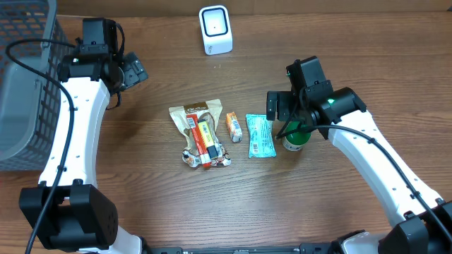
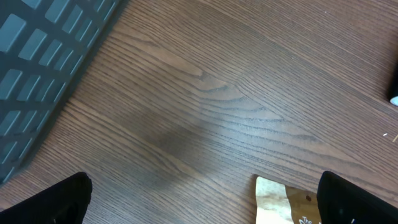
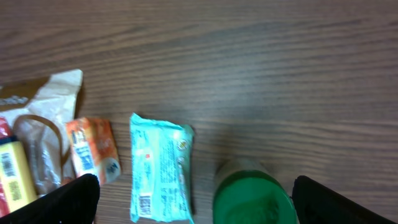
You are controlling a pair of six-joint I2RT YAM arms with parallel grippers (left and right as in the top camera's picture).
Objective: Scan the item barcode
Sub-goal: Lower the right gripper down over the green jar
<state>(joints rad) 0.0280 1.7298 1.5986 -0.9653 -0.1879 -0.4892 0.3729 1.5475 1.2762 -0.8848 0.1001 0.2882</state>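
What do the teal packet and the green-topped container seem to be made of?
The teal packet looks like thin, slightly glossy plastic film: its ends are crimped and its surface wrinkles. The green-topped container seems to be hard plastic with a smooth lid, though blur leaves this uncertain.

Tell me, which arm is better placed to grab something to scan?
Likely right: the open right gripper hangs over the round green bottle and teal plastic packet; the left gripper sits off beside the grey mesh basket.

Teal packet (image 1: 260, 136) flat beside green bottle (image 1: 294, 141)
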